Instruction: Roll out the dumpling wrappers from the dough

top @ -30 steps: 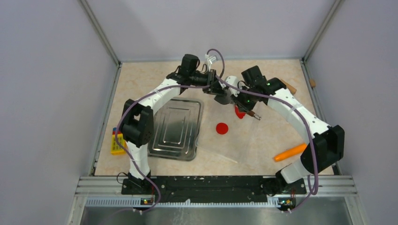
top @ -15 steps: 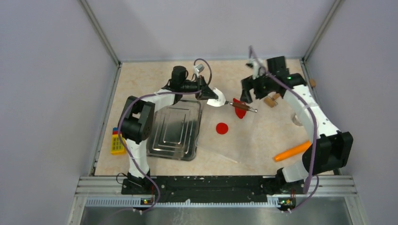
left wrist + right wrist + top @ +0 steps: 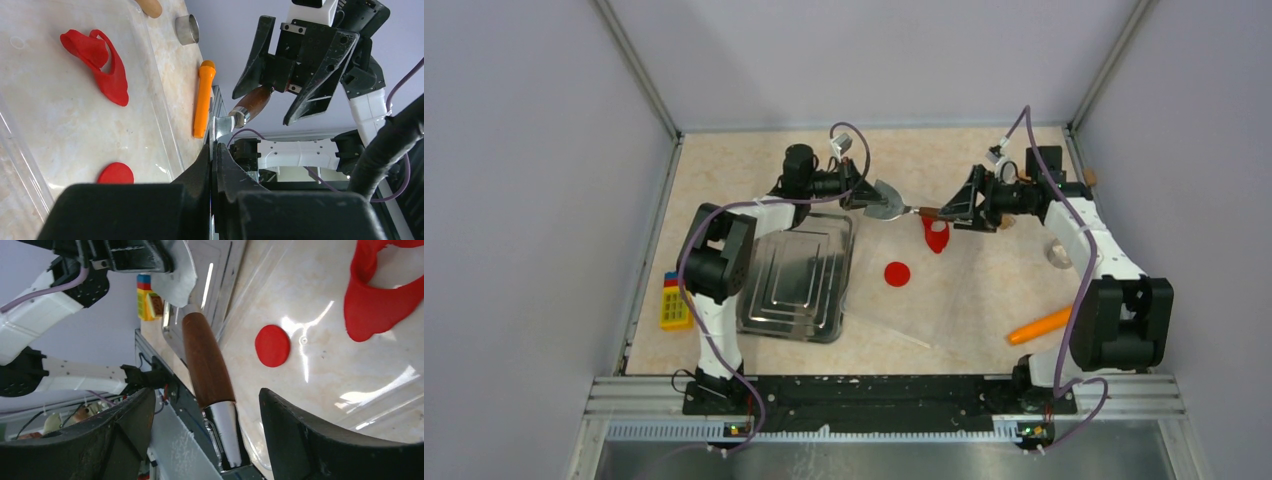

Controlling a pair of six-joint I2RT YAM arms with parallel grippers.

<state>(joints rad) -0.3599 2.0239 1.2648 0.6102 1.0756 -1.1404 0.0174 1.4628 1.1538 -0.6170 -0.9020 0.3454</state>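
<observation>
Dough, a thin bright red clay sheet w/ a round hole [image 3: 934,244], lies upper centre of the top view. A small round flat red clay wrapper [image 3: 896,273] sits just below it, so 1 is cut & more are prob. left. Left gripper [image 3: 213,152] is clamped on a metal scraper w/ brown wood handle [image 3: 894,205]. Right gripper [image 3: 205,400] is wide apart round the handle.

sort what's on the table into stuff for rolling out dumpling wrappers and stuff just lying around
For the job:
- dough
- dumpling wrapper
- wood-handled scraper
- metal ring cutter, probably
- clear sheet under the dough

Just lying about:
- orange flashlight
- metal tray
- yellow toy block
</observation>
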